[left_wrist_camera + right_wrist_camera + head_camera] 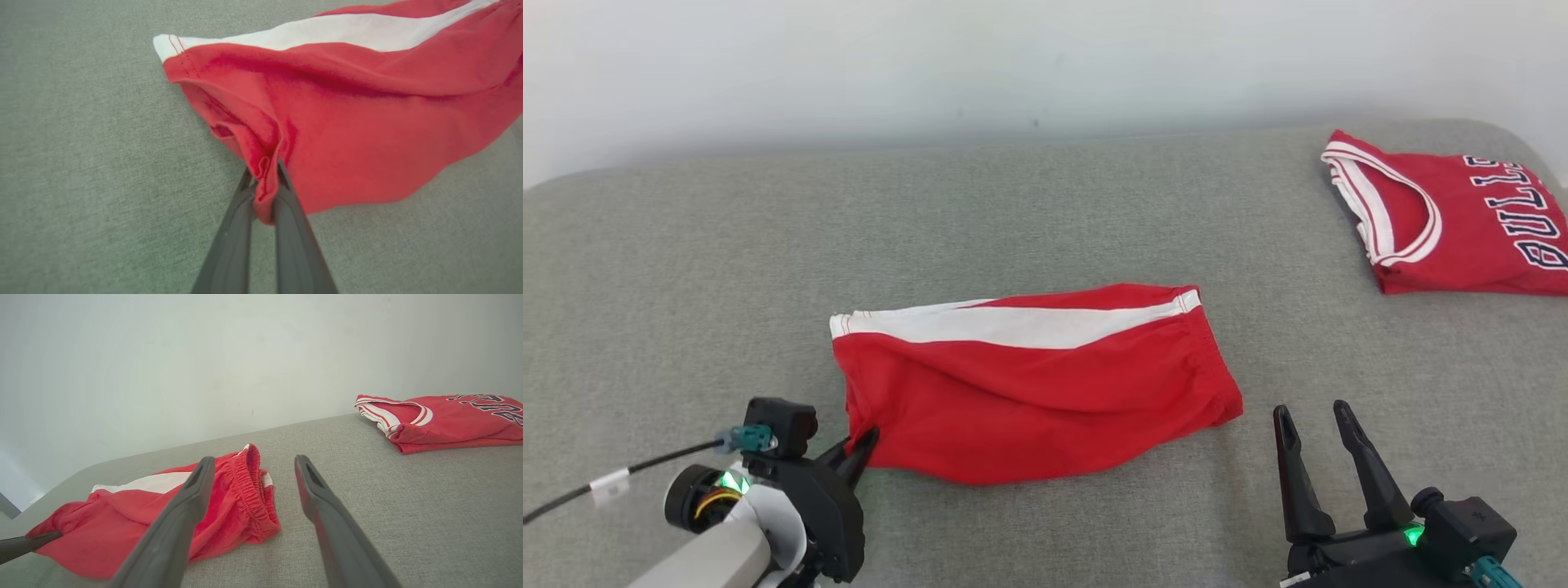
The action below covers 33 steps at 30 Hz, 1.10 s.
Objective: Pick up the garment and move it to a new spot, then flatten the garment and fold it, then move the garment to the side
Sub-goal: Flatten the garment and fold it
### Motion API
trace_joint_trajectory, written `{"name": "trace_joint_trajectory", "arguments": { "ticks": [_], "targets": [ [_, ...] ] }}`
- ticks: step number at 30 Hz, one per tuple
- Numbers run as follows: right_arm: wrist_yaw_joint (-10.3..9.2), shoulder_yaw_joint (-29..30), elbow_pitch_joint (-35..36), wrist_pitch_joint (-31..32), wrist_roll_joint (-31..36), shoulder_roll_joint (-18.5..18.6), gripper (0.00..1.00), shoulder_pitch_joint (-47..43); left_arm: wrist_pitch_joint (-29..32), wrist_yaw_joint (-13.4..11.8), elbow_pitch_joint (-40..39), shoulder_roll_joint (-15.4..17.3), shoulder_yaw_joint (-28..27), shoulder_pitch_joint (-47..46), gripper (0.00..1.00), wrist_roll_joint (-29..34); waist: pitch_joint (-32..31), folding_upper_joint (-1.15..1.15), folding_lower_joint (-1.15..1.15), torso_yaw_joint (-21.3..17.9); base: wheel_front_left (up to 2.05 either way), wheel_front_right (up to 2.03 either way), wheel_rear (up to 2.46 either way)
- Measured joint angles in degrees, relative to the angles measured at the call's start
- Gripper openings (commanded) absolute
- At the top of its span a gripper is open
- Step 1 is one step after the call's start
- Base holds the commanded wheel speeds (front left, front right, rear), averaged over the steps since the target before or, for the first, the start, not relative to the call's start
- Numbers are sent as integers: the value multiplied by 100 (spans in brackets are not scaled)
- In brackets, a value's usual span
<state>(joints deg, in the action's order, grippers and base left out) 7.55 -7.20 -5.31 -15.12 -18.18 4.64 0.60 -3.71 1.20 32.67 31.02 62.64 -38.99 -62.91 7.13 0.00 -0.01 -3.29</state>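
Note:
Red shorts with a white side stripe (1029, 384) lie folded in half in the middle of the grey surface, waistband to the right. My left gripper (858, 451) is shut on the shorts' near left hem; the left wrist view shows a pinch of the red cloth (263, 179) squeezed between the two dark fingers. My right gripper (1313, 420) stands open to the right of the shorts, fingers apart and holding nothing. In the right wrist view the elastic waistband (249, 490) lies just left of that gripper (253, 463).
A folded red jersey (1454, 216) with white trim and dark lettering lies at the far right, also visible as the jersey (441, 420) in the right wrist view. The grey padded surface (686, 269) ends at a pale wall behind.

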Motion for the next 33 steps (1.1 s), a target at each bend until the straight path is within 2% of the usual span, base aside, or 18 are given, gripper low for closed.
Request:
{"name": "trace_joint_trajectory", "arguments": {
  "ticks": [1, 2, 3, 9, 15, 21, 25, 33],
  "targets": [
    [0, -7, -9, 0, 9, 20, 100, 0, -30, -33, -30, -10, 15, 58, 0, 5, -14, 0, 0, 35, 0, 0, 0],
    [0, -16, -18, 0, 11, 33, 100, 0, -90, -84, -47, -19, 9, 101, 25, 7, -25, 0, 0, 62, 0, 0, 0],
    [0, -37, -34, 0, 12, 45, 100, 2, -254, -142, -71, -30, 11, 138, 100, 63, -38, 0, 0, 95, 0, 0, 0],
    [0, 18, -48, 0, 32, 86, 100, 38, -931, -426, -121, -155, -234, 330, 100, 152, -105, 0, 0, 92, 0, 0, 0],
    [0, 201, 20, 7, 32, 190, 100, 115, -1117, -635, -302, -94, -681, 583, 100, 459, -220, 0, 0, 141, 0, 0, 0],
    [0, 390, 91, 47, 32, 223, 100, 118, -1134, -888, -1040, -151, -2112, 1037, 100, 1427, -327, 0, 0, 329, 0, 0, 0],
    [0, 419, 99, 55, 56, 219, 100, 112, -1133, -921, -1488, -314, -3006, 1534, 100, 2130, -392, 1, 0, 465, 0, 0, 0],
    [0, 472, 66, 54, 55, 212, 100, 54, -1134, -767, -2185, -761, -4509, 2498, 100, 3361, -511, 0, 0, 639, 0, 0, 0]
  ]
}}
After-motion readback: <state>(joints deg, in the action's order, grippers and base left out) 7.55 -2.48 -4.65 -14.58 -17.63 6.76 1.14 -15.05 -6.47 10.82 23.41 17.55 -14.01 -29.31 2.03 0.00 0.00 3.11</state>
